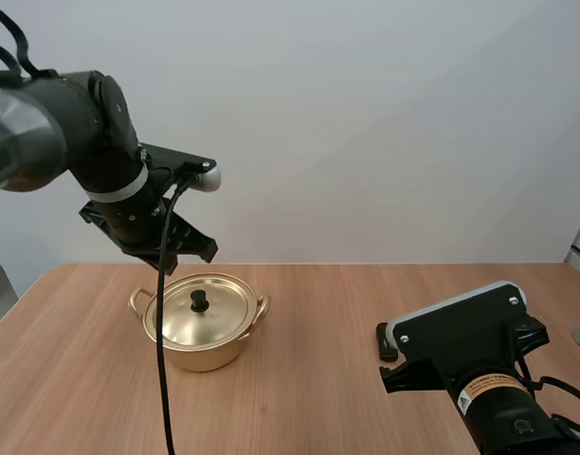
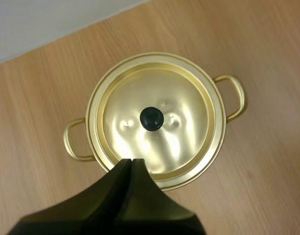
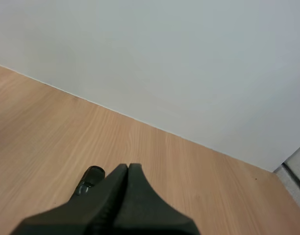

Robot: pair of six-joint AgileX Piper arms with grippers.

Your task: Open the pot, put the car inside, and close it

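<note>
Left gripper (image 2: 132,161): fingers pressed together into one dark wedge, gripping nothing; hangs over the pot, clear of it, tip above the lid's rim

Pot (image 1: 205,349): gold metal, round, upright on the wooden table (image 1: 318,313); one loop handle (image 2: 71,143) on each side

Lid (image 2: 187,95): gold, seated flat on the pot, which is closed

Knob (image 2: 152,118): black, round, at the lid's centre, untouched by either gripper

Small black object (image 3: 89,178): lies on the table well to the right of the pot, just beside the right gripper's fingers; largely hidden, so its form cannot be told

Right gripper (image 3: 128,167): fingers closed against each other as one wedge, holding nothing; low over the table, well apart from the pot, on its right
</note>
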